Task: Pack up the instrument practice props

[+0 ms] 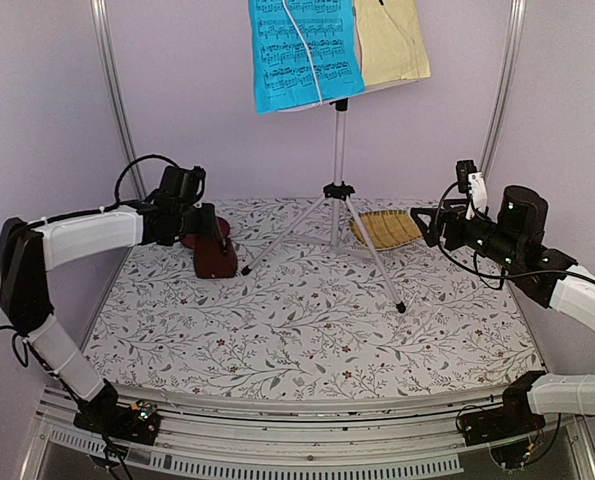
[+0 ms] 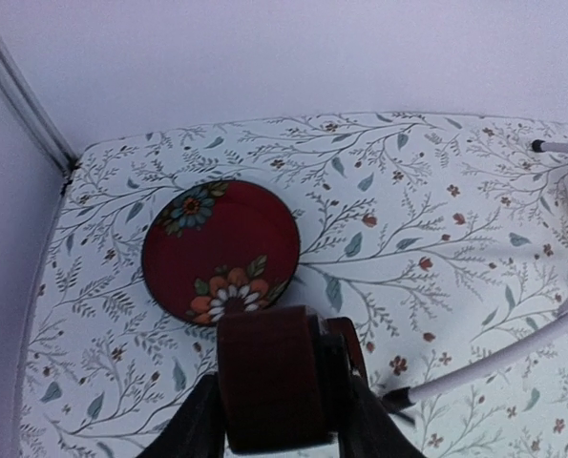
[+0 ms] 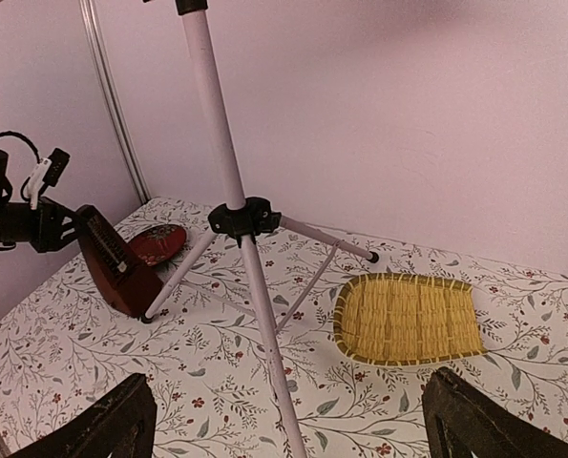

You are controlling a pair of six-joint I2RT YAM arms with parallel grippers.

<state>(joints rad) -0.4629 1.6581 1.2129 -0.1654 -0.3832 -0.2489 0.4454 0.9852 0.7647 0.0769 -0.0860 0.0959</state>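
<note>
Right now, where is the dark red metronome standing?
The metronome stands at the left rear of the table in the top view, flanked by the left end effector, close beside the red floral dish.

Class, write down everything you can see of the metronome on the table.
The metronome is a dark red-brown pyramid, glossy like polished wood, with a marked scale down one face. It stands on its base at the left of the flowered table, beside a red flowered plate. The left gripper has its jaws flanking two of its sides; they press on it.
</note>
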